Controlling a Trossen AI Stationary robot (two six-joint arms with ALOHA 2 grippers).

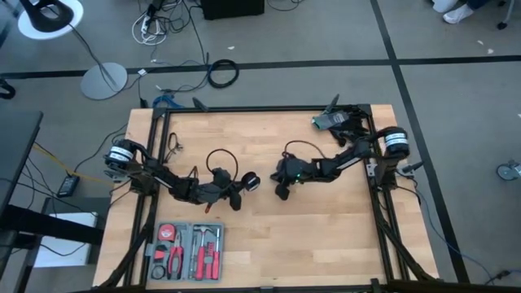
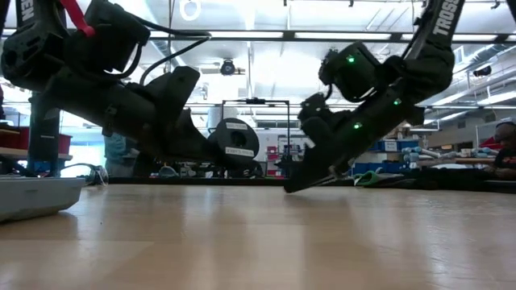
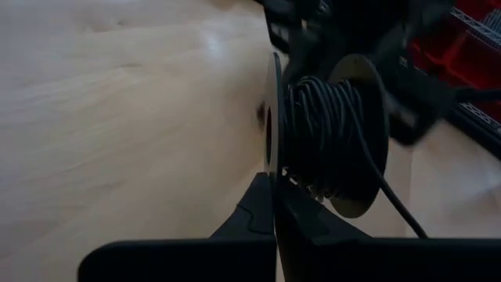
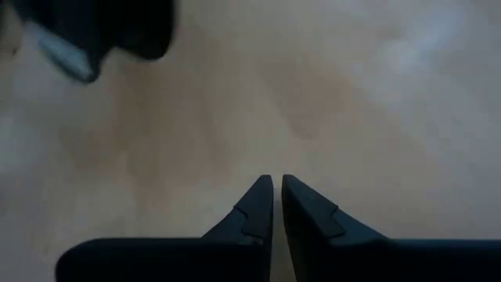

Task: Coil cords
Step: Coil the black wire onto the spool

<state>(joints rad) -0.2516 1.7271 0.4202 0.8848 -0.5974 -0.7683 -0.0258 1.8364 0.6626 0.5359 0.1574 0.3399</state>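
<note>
At mid-table the left end effector (image 3: 274, 196) pinches the cord spool's (image 3: 329, 133) flange; right end effector (image 4: 277, 196) pressed together.

We see a pale honey-coloured wooden table (image 1: 326, 228) with a fine straight grain, edged by a black frame. Both arms are dark, near black, each with a white-and-black motor at its base, and the right arm carries small green lights. The 2 fingers (image 4: 254, 205) in the right wrist view are matt black. The spool (image 3: 337, 141) has black flanges and is wound with black cord (image 3: 321, 129); a short end of it hangs from the spool. The tool tray (image 1: 189, 251) is grey, with red-handled tools and 1 orange-and-black piece. The floor is grey with black lines.
</note>
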